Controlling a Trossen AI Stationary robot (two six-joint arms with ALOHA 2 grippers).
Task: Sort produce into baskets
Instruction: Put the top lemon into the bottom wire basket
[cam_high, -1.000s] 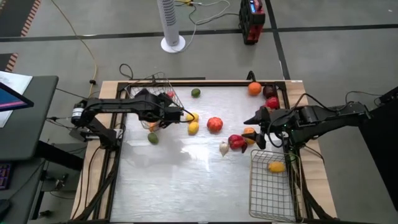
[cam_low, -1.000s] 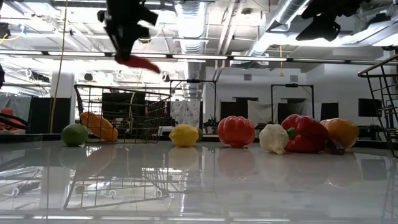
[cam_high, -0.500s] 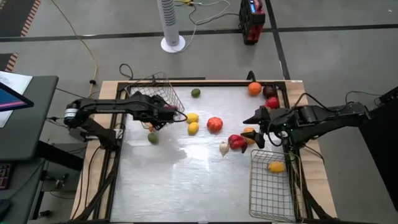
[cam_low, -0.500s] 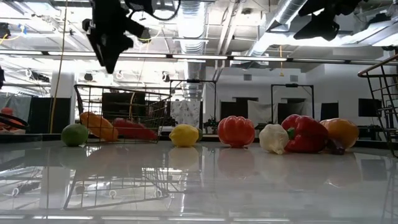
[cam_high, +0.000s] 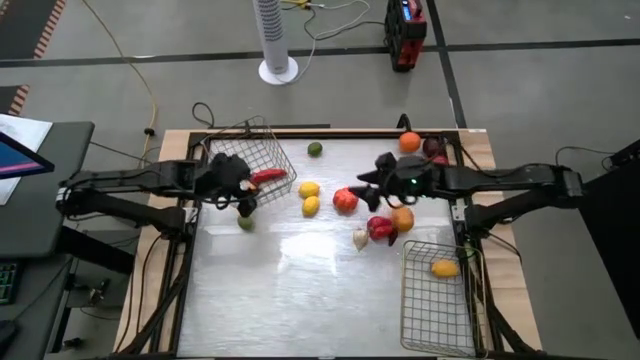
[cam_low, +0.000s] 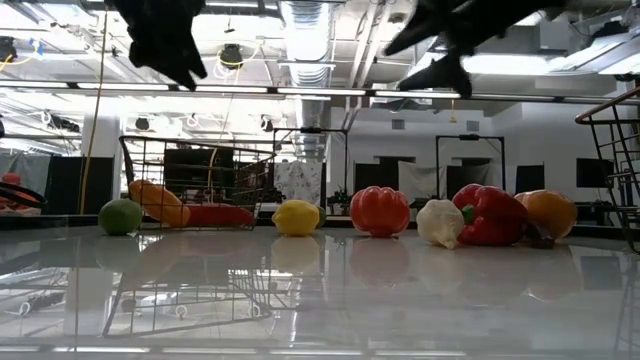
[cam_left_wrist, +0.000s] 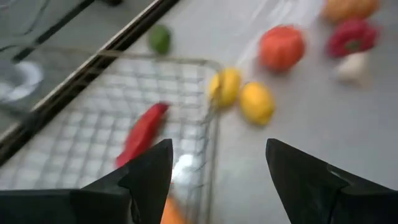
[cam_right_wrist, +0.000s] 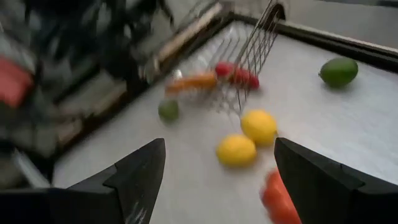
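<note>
Mostly the produce is small, glossy toy fruit and vegetables scattered on the shiny white desk (cam_high: 300, 290). A long red pepper (cam_high: 268, 176) and an orange carrot (cam_low: 158, 203) lie in the left basket (cam_high: 258, 140), a silver wire-mesh box standing upright at the desk's left edge. A green lime (cam_high: 245, 223) sits just outside it. Two yellow lemons (cam_high: 310, 197) lie side by side near a ribbed red tomato (cam_high: 345, 200). Close together beyond that are white garlic (cam_high: 360, 239), a red bell pepper (cam_high: 381, 229) and an orange (cam_high: 402, 218). The right basket (cam_high: 437, 322) holds one yellow lemon (cam_high: 444, 268).

The left gripper (cam_high: 243, 187) hangs over the left basket, fingers parted and empty. The right gripper (cam_high: 368, 187) hovers beside the tomato, fingers spread, holding nothing. No writing is readable.
</note>
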